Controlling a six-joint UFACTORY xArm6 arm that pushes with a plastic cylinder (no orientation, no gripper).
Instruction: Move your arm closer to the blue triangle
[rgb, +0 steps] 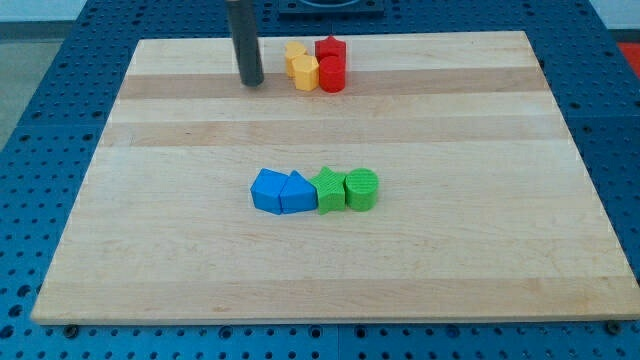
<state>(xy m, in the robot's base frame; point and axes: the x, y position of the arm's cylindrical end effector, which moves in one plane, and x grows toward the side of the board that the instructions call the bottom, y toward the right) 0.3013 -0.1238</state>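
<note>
Nearest the camera, a row of four blocks lies near the middle of the desk (150, 280), slightly toward its bottom edge. From the view's left to right the row reads: blue block (267, 190), blue triangle (297, 193), green star (329, 190), green cylinder (361, 189).

- The blue block's exact shape cannot be made out; it touches the blue triangle.
- The blue triangle, the task's thing, is second in the row, with the blue block on its left and the green star against its right side.
- The green star and green cylinder stand just beside each other, touching or nearly so.

A second group sits near the top edge of the desk, a little left of that edge's middle.

- Two yellow blocks: the rear yellow block (294, 52) and the front yellow block (305, 72), touching.
- Two red blocks: the rear red block (330, 50) and the red cylinder (332, 73), touching, and just right of the yellow pair.

My rod (243, 35) stands upright near the top edge. My tip (251, 82) rests on the desk just left of the front yellow block, apart from it. My tip touches no block and holds nothing; it has no jaws. It is well apart from the blue triangle, which lies toward the bottom edge and slightly to the view's right of the tip.
</note>
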